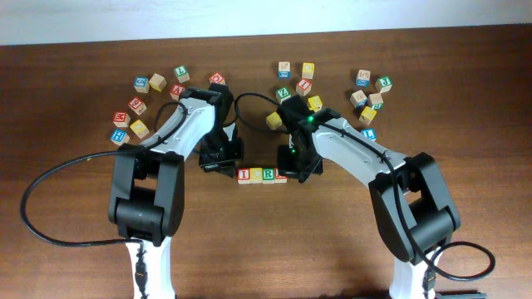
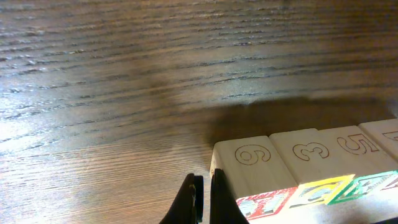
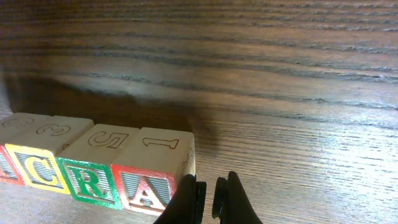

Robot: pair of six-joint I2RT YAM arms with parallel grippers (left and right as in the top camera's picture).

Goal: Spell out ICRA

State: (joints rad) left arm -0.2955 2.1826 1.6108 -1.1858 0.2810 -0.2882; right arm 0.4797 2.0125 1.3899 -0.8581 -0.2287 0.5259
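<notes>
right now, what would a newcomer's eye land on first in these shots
The ICRA row of four cubes sits side by side at the centre of the overhead view. A shut left pincer stands close beside its I end and a shut right pincer beside its A end. Loose cubes lie scattered along the far side.

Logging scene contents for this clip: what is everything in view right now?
I cube: one, red face, left end of the centre row
C cube: one, yellow, second
R cube: one, green, third
A cube: one, red, right end
loose cubes: roughly twenty, mixed colours, three clusters on the far side
table: one, dark brown wood
left gripper: one, black, shut, beside the I end
right gripper: one, black, shut, beside the A end
</notes>
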